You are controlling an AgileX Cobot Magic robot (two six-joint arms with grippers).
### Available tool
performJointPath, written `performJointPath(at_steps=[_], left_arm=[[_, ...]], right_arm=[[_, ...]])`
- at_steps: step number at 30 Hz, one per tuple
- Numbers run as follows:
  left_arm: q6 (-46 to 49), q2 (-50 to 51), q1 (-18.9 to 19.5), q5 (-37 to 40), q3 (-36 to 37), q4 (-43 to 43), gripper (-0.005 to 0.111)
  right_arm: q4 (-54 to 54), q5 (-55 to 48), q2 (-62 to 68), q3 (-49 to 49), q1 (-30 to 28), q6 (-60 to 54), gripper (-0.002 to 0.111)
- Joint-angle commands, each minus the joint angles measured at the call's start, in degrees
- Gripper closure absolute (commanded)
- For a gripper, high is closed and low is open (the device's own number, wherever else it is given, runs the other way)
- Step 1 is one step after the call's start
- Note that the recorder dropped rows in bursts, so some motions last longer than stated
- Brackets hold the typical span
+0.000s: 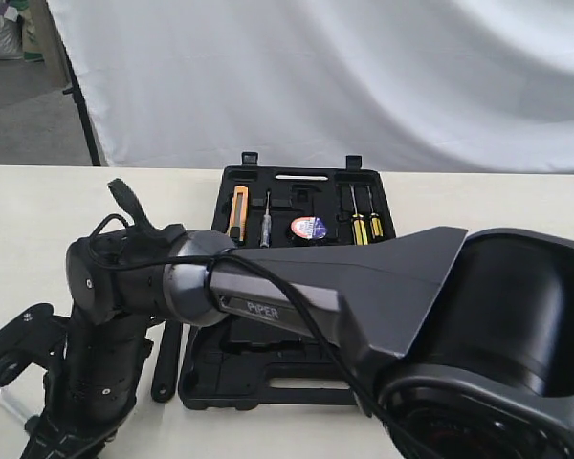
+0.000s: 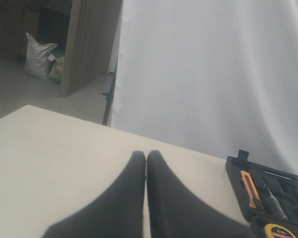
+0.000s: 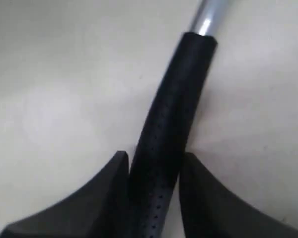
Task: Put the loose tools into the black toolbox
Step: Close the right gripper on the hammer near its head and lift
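The hammer's black perforated handle point(image 3: 166, 129) runs between the fingers of my right gripper point(image 3: 154, 157), which is closing on it just above the pale table. Its steel shaft point(image 3: 208, 17) continues past the fingertips and the head is out of view. The open black toolbox point(image 1: 268, 382) lies mid-table, with the small black tape roll point(image 1: 309, 228) in its far half. The right arm point(image 1: 268, 306) reaches across to the left and hides its own gripper. A black tool handle point(image 1: 165, 359) lies left of the toolbox, its head hidden. My left gripper point(image 2: 146, 154) is shut, holding nothing.
The far half of the toolbox holds an orange utility knife point(image 1: 237, 210) and yellow-handled screwdrivers point(image 1: 362, 222). A yellow tape measure point(image 2: 280, 231) shows by the toolbox corner point(image 2: 236, 173). A white curtain point(image 1: 316, 76) hangs behind the table.
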State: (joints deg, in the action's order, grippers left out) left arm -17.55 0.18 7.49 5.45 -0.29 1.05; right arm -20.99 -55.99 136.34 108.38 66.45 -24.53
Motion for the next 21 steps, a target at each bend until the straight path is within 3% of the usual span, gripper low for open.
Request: performJointPath(at_steps=[1, 6, 16, 21], left_arm=[[-0.27, -0.18, 1.45, -0.41, -0.15, 0.25, 0.106], [-0.27, -0.18, 1.45, -0.41, -0.15, 0.25, 0.106], [-0.27, -0.18, 1.45, -0.41, -0.15, 0.25, 0.106], [-0.27, -0.18, 1.45, -0.41, -0.15, 0.25, 0.106]], right_arm=[[3.88, -5.92, -1.77, 0.18, 0.16, 2.54, 0.106], [6.86, -13.98, -2.29, -0.22, 0.16, 4.31, 0.109], [13.59, -13.98, -8.74, -14.66, 0.16, 5.73, 0.109], [13.34, -13.98, -11.57, -16.15, 0.16, 6.75, 0.109]])
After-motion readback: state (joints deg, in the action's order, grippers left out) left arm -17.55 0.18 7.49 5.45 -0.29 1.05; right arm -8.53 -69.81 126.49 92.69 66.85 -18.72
